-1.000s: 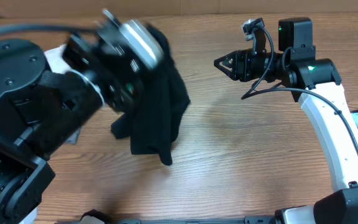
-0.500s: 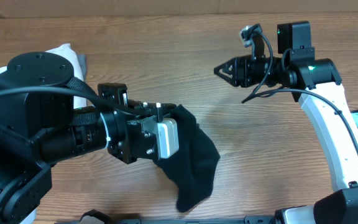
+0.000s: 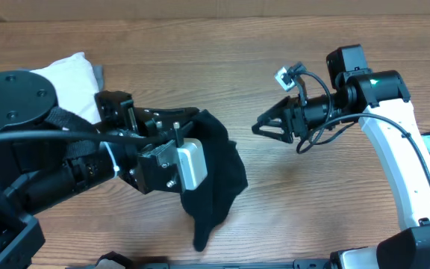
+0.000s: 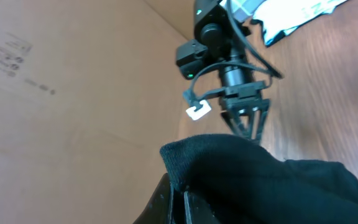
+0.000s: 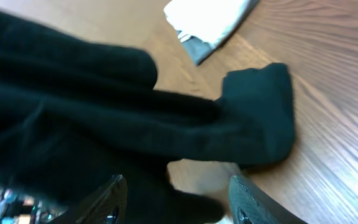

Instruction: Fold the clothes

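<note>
Up front, black T-shirt [image 3: 215, 179] bunched and lifted, lower end drooping toward the counter [image 3: 312, 217]. Pinched tight in the closed left claw [image 4: 178, 205]. Further right, right claw [image 3: 263, 127] spread apart, empty, pointed at the fabric. At the far edge, off-white garment [image 3: 69, 71].

Soft, even light with little glare; the black T-shirt [image 5: 73, 124] looks blurred and featureless in the right wrist view.

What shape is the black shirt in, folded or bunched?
Bunched: the black shirt hangs crumpled from the left gripper, one end drooping toward the table.
</note>
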You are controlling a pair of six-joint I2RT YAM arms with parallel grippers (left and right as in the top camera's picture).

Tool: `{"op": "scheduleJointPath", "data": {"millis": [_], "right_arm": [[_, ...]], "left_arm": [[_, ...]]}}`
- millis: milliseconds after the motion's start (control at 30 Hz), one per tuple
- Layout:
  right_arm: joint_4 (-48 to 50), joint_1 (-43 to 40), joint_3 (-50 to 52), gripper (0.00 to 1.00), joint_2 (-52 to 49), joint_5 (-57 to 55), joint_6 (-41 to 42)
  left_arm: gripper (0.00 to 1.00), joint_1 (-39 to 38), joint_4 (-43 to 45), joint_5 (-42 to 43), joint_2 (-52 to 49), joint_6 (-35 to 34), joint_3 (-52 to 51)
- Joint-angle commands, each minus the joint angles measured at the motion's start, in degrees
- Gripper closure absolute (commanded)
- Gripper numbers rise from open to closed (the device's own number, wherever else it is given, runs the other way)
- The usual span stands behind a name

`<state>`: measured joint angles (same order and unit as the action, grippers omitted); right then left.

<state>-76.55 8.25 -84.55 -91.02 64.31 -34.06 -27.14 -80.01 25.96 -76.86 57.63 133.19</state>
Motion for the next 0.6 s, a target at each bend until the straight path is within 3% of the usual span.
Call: {"op": "scheduleJointPath", "data": {"millis": [0, 133, 367, 567], "right_arm": [[-2.6, 0.1, -1.0, 0.4, 1.0, 5.7, -9.5], [-6.2, 2.6, -1.0, 0.36, 1.0, 9.4, -15.6], [-4.0, 11.5, -1.0, 0.34, 1.0, 6.4, -15.8], [-2.6, 13.7, -1.0, 0.75, 1.0, -1.3, -13.2]], "left_arm": [[0.96, 0.1, 1.1, -2.1, 0.9, 0.2, 1.6], [0.96, 0.1, 2.1, -2.2, 0.9, -0.5, 1.6], [0.96, 0.1, 2.7, -2.6, 0.9, -1.3, 1.6], [0.96, 0.1, 2.7, -5.1, 0.9, -3.0, 1.6]]}}
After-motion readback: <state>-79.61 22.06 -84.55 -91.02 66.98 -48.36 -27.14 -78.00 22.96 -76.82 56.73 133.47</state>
